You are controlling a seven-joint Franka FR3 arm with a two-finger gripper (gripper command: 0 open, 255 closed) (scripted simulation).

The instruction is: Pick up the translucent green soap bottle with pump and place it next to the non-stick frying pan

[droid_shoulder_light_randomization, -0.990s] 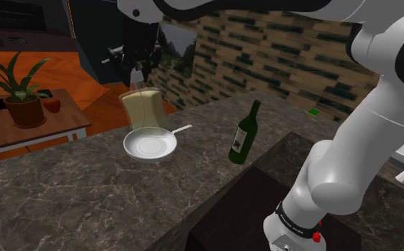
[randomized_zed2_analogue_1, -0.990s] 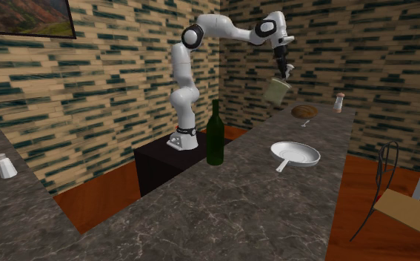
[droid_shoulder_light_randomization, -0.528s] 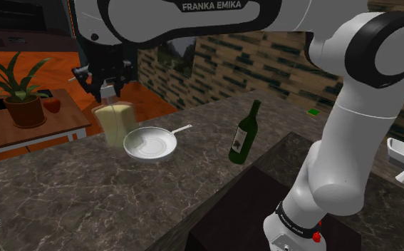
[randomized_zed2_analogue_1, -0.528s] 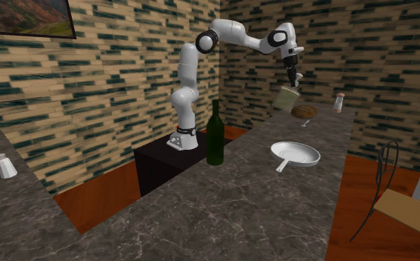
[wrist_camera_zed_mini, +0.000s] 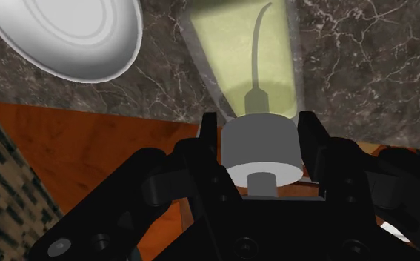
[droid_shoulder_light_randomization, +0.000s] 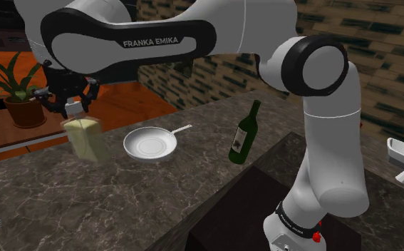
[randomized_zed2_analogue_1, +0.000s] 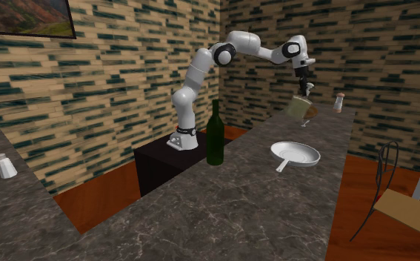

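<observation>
Black gripper [wrist_camera_zed_mini: 258, 133] pinches the pale green soap bottle [droid_shoulder_light_randomization: 86, 139] by its grey pump collar, tilted above the counter [droid_shoulder_light_randomization: 65, 207] beside the frying pan [droid_shoulder_light_randomization: 150, 145]; rigid, seemingly light, likely to swing.

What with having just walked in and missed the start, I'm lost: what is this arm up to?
The white arm has its black gripper shut on the grey pump of a translucent yellow-green soap bottle. The bottle hangs tilted over the dark veined counter, to the shoulder view's left of the white frying pan, apparently not yet set down. A green wine bottle stands on the pan's other side.
</observation>
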